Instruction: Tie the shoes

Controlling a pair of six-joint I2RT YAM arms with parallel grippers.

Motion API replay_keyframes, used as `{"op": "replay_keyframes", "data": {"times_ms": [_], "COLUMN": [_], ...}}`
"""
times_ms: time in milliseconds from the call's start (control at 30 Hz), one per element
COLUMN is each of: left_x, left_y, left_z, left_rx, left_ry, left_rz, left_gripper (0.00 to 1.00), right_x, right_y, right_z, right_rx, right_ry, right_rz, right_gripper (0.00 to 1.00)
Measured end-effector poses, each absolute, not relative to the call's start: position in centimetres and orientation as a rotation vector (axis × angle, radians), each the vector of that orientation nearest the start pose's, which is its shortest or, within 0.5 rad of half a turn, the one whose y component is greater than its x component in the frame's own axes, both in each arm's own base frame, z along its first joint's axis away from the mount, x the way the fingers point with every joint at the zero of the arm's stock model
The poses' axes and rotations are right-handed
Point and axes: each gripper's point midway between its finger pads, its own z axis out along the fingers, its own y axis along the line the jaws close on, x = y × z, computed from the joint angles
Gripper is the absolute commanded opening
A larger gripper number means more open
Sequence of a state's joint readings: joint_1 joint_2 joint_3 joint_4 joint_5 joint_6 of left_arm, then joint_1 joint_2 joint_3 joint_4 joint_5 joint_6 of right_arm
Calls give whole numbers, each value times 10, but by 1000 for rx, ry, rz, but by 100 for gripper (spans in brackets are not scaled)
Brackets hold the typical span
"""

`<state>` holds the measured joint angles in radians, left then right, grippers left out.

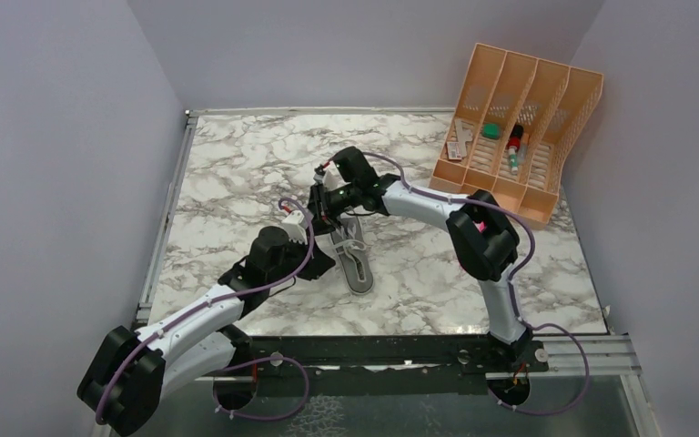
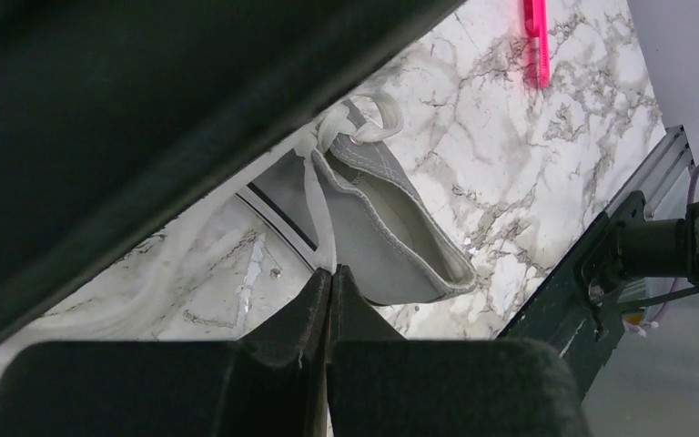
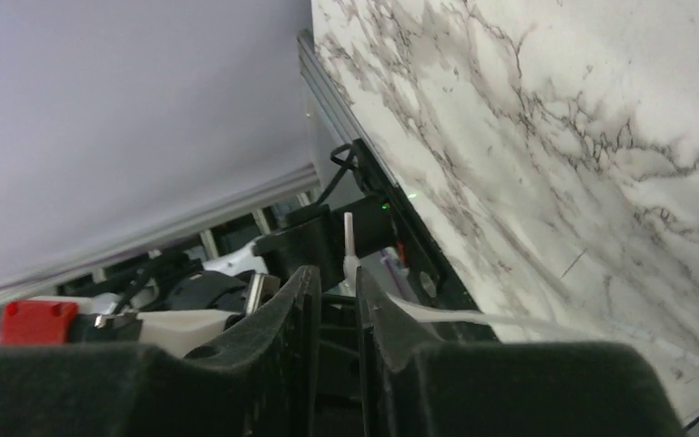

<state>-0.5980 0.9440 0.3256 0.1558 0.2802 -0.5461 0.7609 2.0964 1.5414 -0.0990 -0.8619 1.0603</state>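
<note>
Looks mid-knot on sneaker (image 2: 391, 237): left gripper (image 2: 328, 273) clenched on 1 lace (image 2: 317, 205); right gripper (image 3: 335, 282) barely parted around lace tip (image 3: 348, 238), grip unclear. Next probably: re-pinch, pull tight.

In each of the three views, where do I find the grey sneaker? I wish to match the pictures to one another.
Top external: the grey sneaker lies mid-picture, on the marble table top.
Left wrist: centre of the picture, beyond the left tool, which pinches its white lace.
Right wrist: not in it; only a white lace shows.
Shared landmark: the marble table top.
</note>
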Motion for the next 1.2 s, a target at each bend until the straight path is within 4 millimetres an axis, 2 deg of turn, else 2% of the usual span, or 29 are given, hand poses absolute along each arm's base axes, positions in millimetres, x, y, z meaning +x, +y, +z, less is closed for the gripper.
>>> {"op": "replay_keyframes", "data": {"times_ms": [33,100,200,333,467,533,633,767,933,1067,1200], "left_x": [205,205,205,211,220,227,239,257,264,259,254], "left_y": [-224,-224,-225,-228,-234,-238,-244,-249,-246,-244,-244], "left_z": [97,97,99,107,116,119,125,130,121,116,114], "left_rx": [245,246,248,249,252,253,249,238,226,230,237], "left_ry": [2151,2151,2154,2156,2167,2181,2202,2239,2319,2353,2371], "left_rz": [-980,-983,-984,-980,-971,-965,-958,-968,-971,-978,-991], "left_gripper": [0,0,0,0,0,0,0,0,0,0,0], "right_x": [257,258,267,290,307,303,287,263,242,250,274], "right_y": [465,465,453,418,369,346,327,316,310,307,314], "right_z": [147,145,148,154,165,170,174,169,146,138,134], "right_rx": [-219,-273,-320,-349,-395,-421,-496,-575,-601,-590,-645], "right_ry": [2717,2725,2705,2674,2605,2571,2527,2501,2536,2560,2539], "right_rz": [1769,1750,1711,1636,1514,1447,1385,1373,1384,1303,1228], "right_gripper": [44,48,59,67,70,70,66,64,55,52,53]}}
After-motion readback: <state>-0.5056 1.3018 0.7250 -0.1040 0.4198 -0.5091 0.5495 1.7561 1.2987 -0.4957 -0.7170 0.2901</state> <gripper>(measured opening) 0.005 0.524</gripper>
